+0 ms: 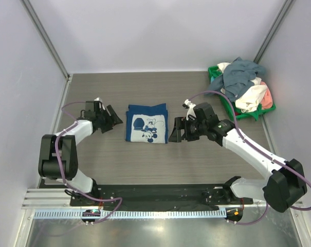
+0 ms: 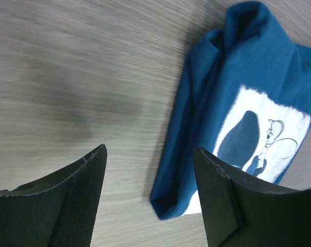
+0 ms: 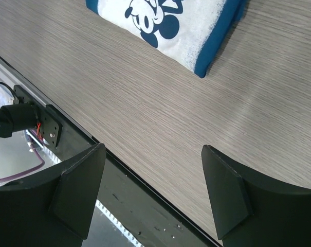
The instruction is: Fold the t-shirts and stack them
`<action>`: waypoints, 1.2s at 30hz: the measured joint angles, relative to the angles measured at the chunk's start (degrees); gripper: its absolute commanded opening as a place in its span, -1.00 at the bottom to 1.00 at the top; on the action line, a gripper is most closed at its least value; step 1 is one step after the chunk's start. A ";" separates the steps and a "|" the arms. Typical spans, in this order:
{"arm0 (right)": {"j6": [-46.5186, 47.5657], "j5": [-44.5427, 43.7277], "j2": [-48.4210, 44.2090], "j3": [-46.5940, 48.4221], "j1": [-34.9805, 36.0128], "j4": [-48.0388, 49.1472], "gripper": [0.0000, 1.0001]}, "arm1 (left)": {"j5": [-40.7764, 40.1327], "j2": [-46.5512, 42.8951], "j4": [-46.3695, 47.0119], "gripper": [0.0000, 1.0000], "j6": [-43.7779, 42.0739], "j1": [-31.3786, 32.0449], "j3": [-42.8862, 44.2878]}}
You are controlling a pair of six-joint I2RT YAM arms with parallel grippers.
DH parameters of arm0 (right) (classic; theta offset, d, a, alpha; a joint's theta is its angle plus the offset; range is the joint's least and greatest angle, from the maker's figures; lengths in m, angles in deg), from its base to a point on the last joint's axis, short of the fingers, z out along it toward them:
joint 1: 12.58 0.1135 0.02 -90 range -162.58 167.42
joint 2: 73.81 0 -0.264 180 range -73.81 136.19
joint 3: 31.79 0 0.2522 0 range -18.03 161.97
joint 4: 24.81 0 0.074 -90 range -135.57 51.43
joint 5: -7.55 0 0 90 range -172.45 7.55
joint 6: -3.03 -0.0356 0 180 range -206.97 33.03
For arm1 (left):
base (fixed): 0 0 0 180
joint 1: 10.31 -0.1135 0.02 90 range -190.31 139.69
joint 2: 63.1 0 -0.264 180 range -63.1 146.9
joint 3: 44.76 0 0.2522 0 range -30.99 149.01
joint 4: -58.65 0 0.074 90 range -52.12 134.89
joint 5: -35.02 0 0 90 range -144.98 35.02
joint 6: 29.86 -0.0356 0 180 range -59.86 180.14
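Note:
A folded navy-blue t-shirt [image 1: 147, 123] with a white cartoon print lies flat in the middle of the table; it also shows in the left wrist view [image 2: 232, 98] and the right wrist view [image 3: 165, 20]. My left gripper [image 1: 114, 117] stands open just left of the shirt, holding nothing. In the left wrist view the left gripper [image 2: 150, 154] hangs over bare table beside the shirt's folded corner. My right gripper [image 1: 175, 129] stands open just right of the shirt, empty. More t-shirts [image 1: 245, 85], grey-blue, white and salmon-pink, lie heaped in the basket.
A green plastic basket [image 1: 215, 72] stands at the back right corner. Grey walls close in the table on three sides. The black mounting rail [image 3: 124, 200] runs along the near edge below the right gripper [image 3: 152, 154].

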 measured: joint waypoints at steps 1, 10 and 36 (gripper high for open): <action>0.04 0.00 0.00 -0.09 0.00 0.02 0.63 | 0.42 0.66 0.83 0.39 0.22 0.61 -0.09; 0.92 0.00 0.02 -0.55 0.02 0.07 0.63 | 2.47 7.32 9.51 0.35 2.12 5.57 1.20; 1.44 0.52 0.09 -1.29 0.04 0.02 0.63 | -12.41 28.26 -15.06 -1.00 -9.60 7.50 38.38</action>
